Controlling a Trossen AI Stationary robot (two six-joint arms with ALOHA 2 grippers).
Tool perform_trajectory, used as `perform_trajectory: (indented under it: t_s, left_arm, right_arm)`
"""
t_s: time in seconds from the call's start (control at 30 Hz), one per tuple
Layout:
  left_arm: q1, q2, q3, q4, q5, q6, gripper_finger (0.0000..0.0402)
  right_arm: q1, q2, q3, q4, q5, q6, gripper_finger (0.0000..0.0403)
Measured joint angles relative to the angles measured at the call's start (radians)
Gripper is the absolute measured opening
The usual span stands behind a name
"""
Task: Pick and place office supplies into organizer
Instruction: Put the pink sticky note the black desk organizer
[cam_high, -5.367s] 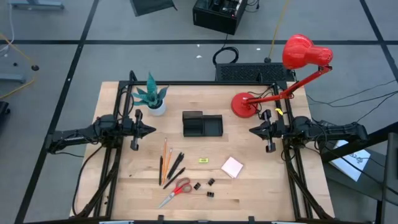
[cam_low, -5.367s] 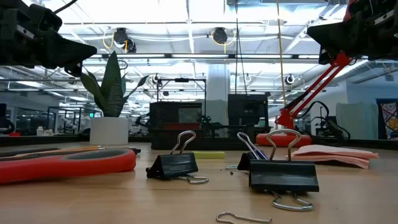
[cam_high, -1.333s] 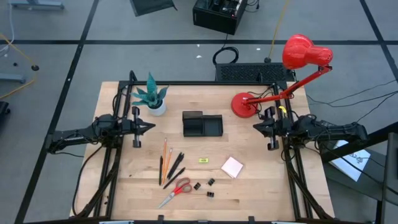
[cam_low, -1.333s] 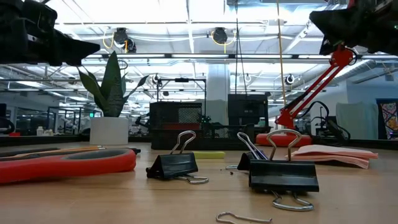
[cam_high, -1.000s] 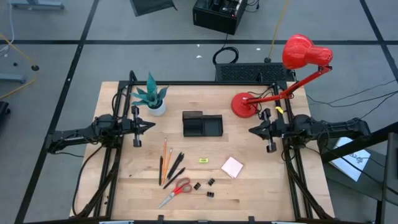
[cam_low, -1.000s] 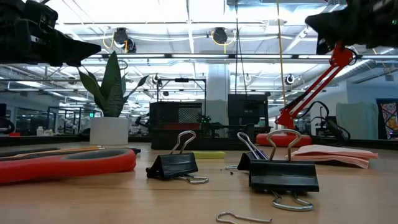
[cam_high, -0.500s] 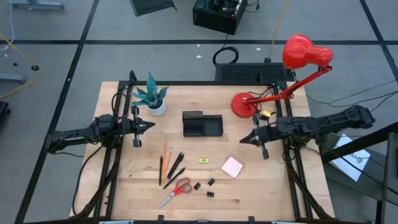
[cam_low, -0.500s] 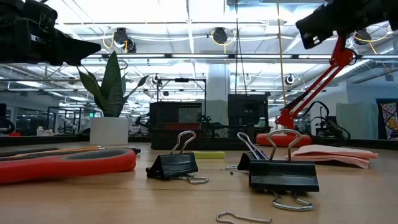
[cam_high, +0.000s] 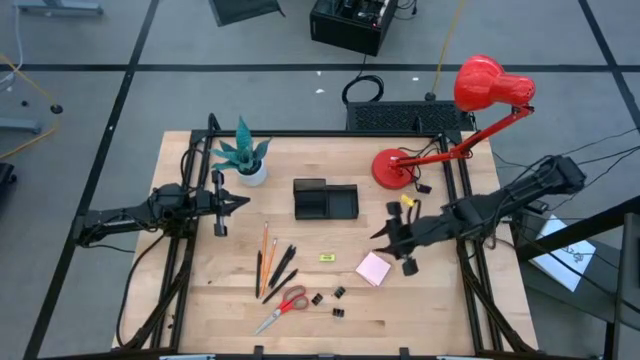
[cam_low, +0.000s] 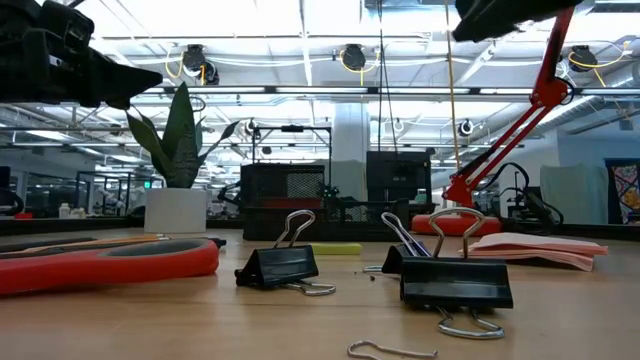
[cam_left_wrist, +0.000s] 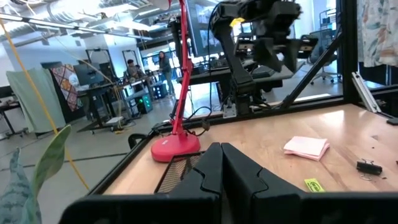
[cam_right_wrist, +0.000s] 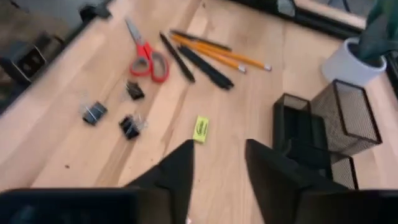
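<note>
Across the pale wooden table (cam_high: 200, 300), which sat on a grey floor crossed by dark lines, two dark arms reached inward. Beyond its far edge the low view looked into a bright workshop with ceiling lights and dark racks, and the left wrist view showed people standing far back among desks.

One red desk lamp (cam_high: 440, 130) stood at the far right corner with one black keyboard (cam_high: 408, 117) behind it, and one potted teal plant (cam_high: 246, 155) stood at the far left.

One black organizer (cam_high: 325, 200) lay near the middle of the table, toward the far side, with nothing seen inside it from above.

The right gripper (cam_high: 385, 233) hung over the table just beside the sticky-note pad (cam_high: 373, 268), its fingers (cam_right_wrist: 177, 168) parted with a clear gap and holding nothing. The left gripper (cam_high: 236, 203) waited above the left side near the plant; its fingers (cam_left_wrist: 239, 171) were pressed together.

On the near half lay one pair of red-handled scissors (cam_high: 285, 306), two orange pencils (cam_high: 268, 240), about three black pens (cam_high: 278, 272), the one pink pad, three black binder clips (cam_high: 336, 297) and one small yellow piece (cam_high: 327, 258), all well apart from the organizer.
</note>
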Motion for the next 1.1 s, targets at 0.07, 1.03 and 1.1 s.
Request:
perform_trajectory:
  t_s: [0.07,1.03,1.1]
  left_arm:
    - [0.0,0.0,0.0,0.0,0.0,-0.001,0.0008]
    - [0.0,0.0,0.0,-0.054,0.0,-0.046,0.0008]
    - [0.0,0.0,0.0,-0.054,0.0,-0.046,0.0008]
  right_arm:
    - [0.002,0.053,0.03,-0.033,0.0,0.03,0.0184]
    - [0.133,0.309,0.058,-0.229,-0.023,-0.036,0.0336]
    - [0.146,0.329,0.053,-0.226,0.002,-0.043,0.0339]
